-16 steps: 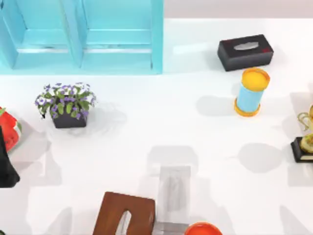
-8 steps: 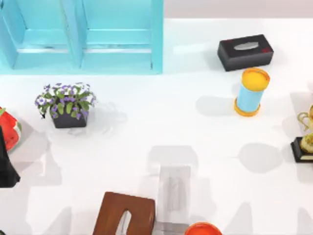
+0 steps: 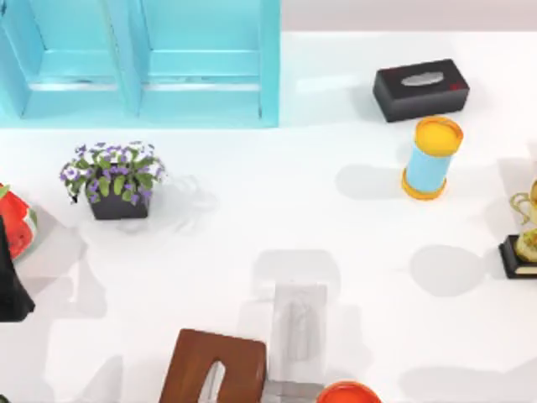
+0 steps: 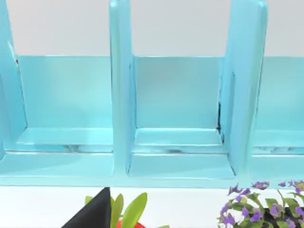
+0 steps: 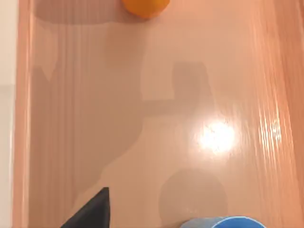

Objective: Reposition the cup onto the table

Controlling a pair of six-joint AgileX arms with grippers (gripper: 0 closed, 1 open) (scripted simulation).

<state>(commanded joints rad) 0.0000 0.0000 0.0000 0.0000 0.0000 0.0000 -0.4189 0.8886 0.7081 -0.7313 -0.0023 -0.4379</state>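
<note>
Blue cup [image 5: 223,222] standing on glossy wooden surface [image 5: 156,123] under right wrist camera, orange object [image 5: 145,7] well apart; white tabletop [image 3: 277,210] beside; finger state of either gripper: cannot tell.

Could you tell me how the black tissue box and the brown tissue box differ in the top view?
The black tissue box sits whole at the table's far right; the brown tissue box sits at the near edge, cut off by the frame. The black one is smaller. Both have a slot on top.
</note>
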